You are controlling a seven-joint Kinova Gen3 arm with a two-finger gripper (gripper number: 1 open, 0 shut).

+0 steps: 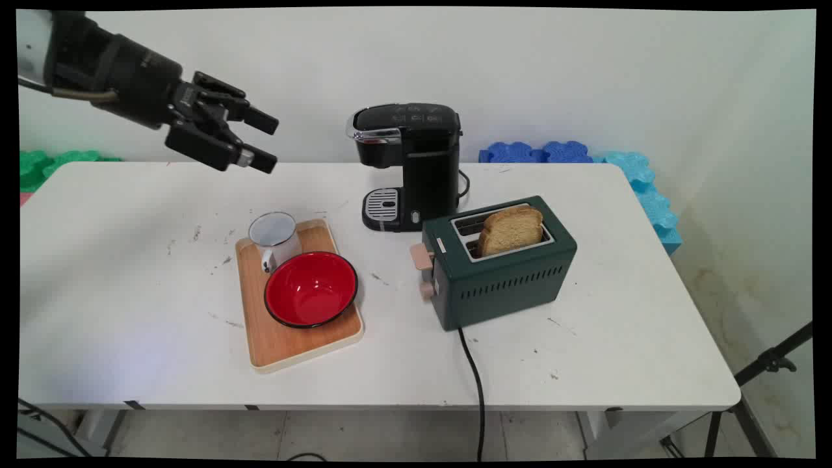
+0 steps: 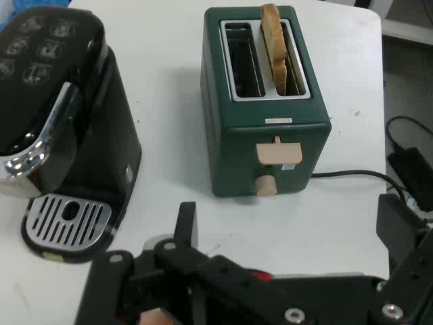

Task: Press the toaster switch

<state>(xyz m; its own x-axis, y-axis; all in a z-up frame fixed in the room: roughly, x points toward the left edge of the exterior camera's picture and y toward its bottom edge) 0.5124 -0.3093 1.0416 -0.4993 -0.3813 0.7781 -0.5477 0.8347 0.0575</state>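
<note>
Nearest to us on the desk (image 1: 130,312) lies a wooden tray (image 1: 286,341), its long axis running from the near edge away toward the wall and tilted slightly left; on it sits a red bowl (image 1: 311,289), with a white enamel mug (image 1: 274,239) touching the bowl's far rim, handle turned toward us. To the right stands a green toaster (image 1: 500,276), long axis across the desk, its lever (image 1: 422,257) and knob pointing left toward the tray, one slice of toast (image 1: 511,229) upright in the front slot; its black cord (image 1: 476,383) drops over the near edge. Behind it sits a black coffee machine (image 1: 409,166), drip grille facing left. Our hand (image 1: 257,140) hangs in the air above the far left of the desk, well apart from everything, fingers spread wide and holding nothing. We judge that a low sweep rightward could clip the mug and tip it, and the trailing cord could snag and drag the toaster.
</note>
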